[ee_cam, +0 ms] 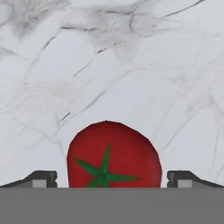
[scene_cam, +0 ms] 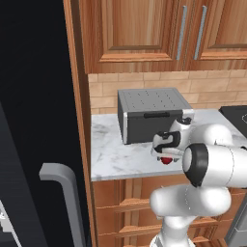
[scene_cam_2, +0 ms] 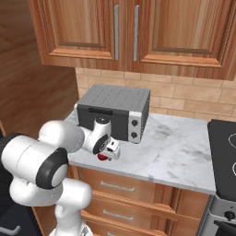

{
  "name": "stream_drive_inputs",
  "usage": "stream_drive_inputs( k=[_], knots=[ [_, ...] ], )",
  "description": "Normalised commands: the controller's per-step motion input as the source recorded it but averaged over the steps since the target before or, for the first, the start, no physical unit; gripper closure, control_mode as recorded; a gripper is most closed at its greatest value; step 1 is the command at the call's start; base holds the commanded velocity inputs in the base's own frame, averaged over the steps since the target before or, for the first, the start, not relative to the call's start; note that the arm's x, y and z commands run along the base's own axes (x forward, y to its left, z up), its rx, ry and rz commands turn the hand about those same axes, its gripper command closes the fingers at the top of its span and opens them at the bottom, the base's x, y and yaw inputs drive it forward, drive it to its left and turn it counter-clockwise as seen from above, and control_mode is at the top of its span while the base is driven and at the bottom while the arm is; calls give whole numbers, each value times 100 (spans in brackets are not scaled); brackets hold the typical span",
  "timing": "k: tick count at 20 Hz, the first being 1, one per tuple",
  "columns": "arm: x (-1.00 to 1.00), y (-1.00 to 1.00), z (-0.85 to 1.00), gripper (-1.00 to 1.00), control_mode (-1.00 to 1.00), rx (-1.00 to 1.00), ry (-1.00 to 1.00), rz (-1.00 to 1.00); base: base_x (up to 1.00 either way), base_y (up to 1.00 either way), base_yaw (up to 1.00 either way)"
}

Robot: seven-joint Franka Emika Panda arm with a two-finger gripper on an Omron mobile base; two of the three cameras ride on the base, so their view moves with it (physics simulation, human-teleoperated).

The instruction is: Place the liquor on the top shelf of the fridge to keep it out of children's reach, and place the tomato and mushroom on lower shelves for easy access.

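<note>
On the white marble counter [scene_cam_2: 175,147], close to its front edge, the tomato [ee_cam: 113,155] sits directly under the gripper [ee_cam: 112,178]. Behind it stands the grey countertop oven [scene_cam_2: 115,113], against the brick backsplash, leaving a wide strip of marble between its door and the counter's lip. To the robot's right a broad bare stretch of counter runs to the black cooktop [scene_cam_2: 223,152]. To the left, the counter ends at a wooden side panel, with the fridge [scene_cam: 34,120] beyond it and its grey bar handle [scene_cam: 62,193] low down. The gripper is spread fully wide, its fingertips [ee_cam: 41,178] flanking the tomato with gaps either side, grasping nothing
</note>
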Motion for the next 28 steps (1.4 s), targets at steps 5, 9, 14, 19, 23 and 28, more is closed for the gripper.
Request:
stream_drive_inputs(
  k=[5,9,14,19,23,28],
  knots=[
    [0,0,-9,-100,-100,0,5,0,0,0,0],
    [0,0,-11,-100,-100,0,5,0,0,0,0],
    [0,0,-12,100,-100,0,5,0,0,0,0],
    [0,0,-14,100,-100,0,5,0,0,0,0],
    [0,0,-10,100,-100,0,5,0,0,0,0],
    [-25,-1,17,100,-100,1,-7,2,0,0,0]
  ],
)
